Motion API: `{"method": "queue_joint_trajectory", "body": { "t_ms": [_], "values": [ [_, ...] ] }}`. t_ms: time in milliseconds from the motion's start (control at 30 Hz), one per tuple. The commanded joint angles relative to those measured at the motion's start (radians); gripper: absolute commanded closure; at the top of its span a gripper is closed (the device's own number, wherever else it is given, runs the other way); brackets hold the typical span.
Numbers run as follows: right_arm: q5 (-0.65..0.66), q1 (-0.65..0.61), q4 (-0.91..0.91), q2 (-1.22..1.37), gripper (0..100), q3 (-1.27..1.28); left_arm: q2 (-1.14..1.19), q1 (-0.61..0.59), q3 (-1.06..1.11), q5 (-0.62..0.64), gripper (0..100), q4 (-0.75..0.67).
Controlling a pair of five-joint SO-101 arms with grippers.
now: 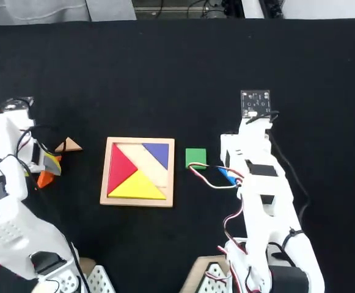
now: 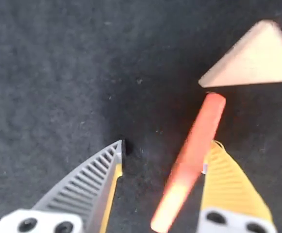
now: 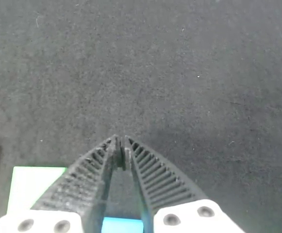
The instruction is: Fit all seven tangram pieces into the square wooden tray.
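The square wooden tray [image 1: 106, 177] lies about the middle of the desk [image 1: 165, 73], a little toward the near edge. Three pieces sit inside it: a red triangle [image 1: 120, 168] on the side facing the desk's left edge, a yellow triangle [image 1: 137, 186] along the near side, and a blue triangle [image 1: 157, 154] in the far corner on the right-edge side. Pale wood shows between them, and it cannot be told whether that is a piece or the tray's floor.

A green square [image 1: 195, 157] lies flat just beside the tray, on the side toward the desk's right edge. A light blue piece [image 1: 227, 175] lies next to it, partly under the right arm [image 1: 266, 201]. That arm's jaws are pressed together tip to tip, holding nothing, above the black surface with the light blue piece beneath them.

Toward the left edge lies a pale wooden triangle [image 2: 257, 58], flat on the desk and apart from the tray. The left arm [image 1: 6, 183] stands there too, its jaws partly open. An orange piece [image 2: 194, 155] stands tilted on edge between them; it leans on the yellow finger [image 2: 228, 179] and is clear of the grey finger [image 2: 90, 184]. Its upper end nearly meets the wooden triangle.
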Motion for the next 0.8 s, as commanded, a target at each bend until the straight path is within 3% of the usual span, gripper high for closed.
{"method": "queue_joint_trajectory", "body": {
  "t_ms": [0, 333, 567, 767],
  "values": [
    [0.012, -0.014, -0.020, -0.028, 98.7, -0.005, -0.012, 0.007, 0.004, 0.012, 77, -0.012],
    [0.012, -0.014, -0.020, -0.028, 98.7, -0.005, -0.021, 0.101, 0.048, -0.028, 94, 0.011],
    [0.012, -0.014, -0.020, -0.030, 98.7, -0.007, -0.023, 0.099, -0.073, -0.026, 95, 0.189],
    [0.012, -0.014, -0.020, -0.035, 98.7, -0.007, -0.023, 0.160, -0.231, -0.066, 95, 0.448]
  ]
}}
